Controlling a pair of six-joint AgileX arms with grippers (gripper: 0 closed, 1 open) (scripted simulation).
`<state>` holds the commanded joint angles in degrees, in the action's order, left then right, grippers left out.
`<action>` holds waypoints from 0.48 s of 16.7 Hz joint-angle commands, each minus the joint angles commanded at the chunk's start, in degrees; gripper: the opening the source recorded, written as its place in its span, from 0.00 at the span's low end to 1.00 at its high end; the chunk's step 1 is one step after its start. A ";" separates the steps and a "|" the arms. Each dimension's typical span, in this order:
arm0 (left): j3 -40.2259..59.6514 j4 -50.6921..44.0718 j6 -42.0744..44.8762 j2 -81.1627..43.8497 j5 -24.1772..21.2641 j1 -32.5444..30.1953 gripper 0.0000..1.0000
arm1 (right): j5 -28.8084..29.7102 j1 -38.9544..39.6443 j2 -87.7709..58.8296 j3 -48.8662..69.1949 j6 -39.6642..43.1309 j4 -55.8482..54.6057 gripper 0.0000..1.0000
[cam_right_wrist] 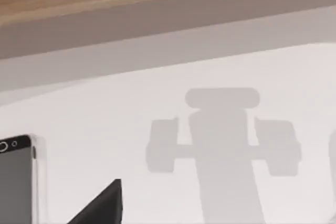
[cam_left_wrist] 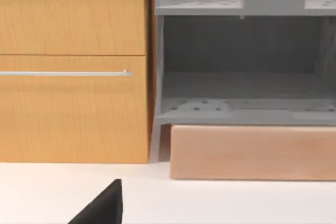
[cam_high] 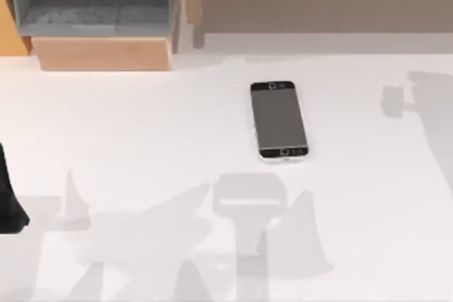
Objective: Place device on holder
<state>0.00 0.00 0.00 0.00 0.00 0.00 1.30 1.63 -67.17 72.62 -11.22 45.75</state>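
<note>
Top view: device [cam_high: 279, 119] flat on table [cam_high: 141, 139]; left arm [cam_high: 10, 196] cut off, claw state unclear.

Left arm [cam_high: 10, 199]: matte black, smooth, unmarked. Black angular wedge-shaped pincer part [cam_left_wrist: 102, 205] in each wrist view.

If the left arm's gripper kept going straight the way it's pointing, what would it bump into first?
Probably the light wooden block under the grey shelf unit, judging from the left wrist view. The white table before it looks free, though depth is hard to judge.
</note>
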 joint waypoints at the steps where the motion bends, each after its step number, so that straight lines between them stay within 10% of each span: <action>1: 0.00 0.00 0.00 0.00 0.00 0.00 1.00 | 0.19 0.73 -6.81 7.16 -0.90 4.17 1.00; 8: 0.00 0.00 0.00 0.00 0.00 0.00 1.00 | 1.02 8.87 -49.76 49.77 -6.94 29.91 1.00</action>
<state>0.00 0.00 0.00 0.00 0.00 0.00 2.32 10.50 -116.93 122.39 -18.16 75.67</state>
